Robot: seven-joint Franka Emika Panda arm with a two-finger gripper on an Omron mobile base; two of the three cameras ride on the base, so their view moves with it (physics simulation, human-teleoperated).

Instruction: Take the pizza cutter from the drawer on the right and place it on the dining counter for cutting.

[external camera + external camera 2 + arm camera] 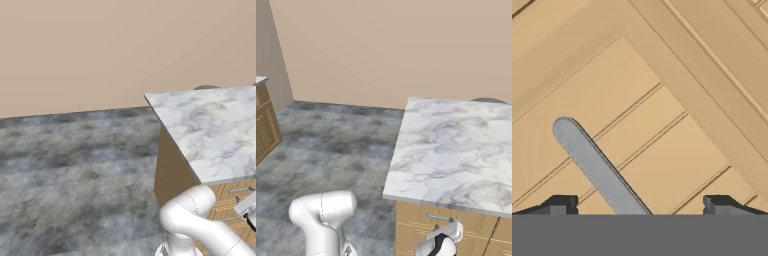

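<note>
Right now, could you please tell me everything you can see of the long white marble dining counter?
The long white marble dining counter is a flat slab with grey veins and a thin pale edge, lying level on light-wood cabinets. The cabinet front below it carries slim grey metal handles. Its visible top is bare, and a dark rounded shape peeks over its far edge. It stands on a grey mottled floor before a beige wall.
</note>
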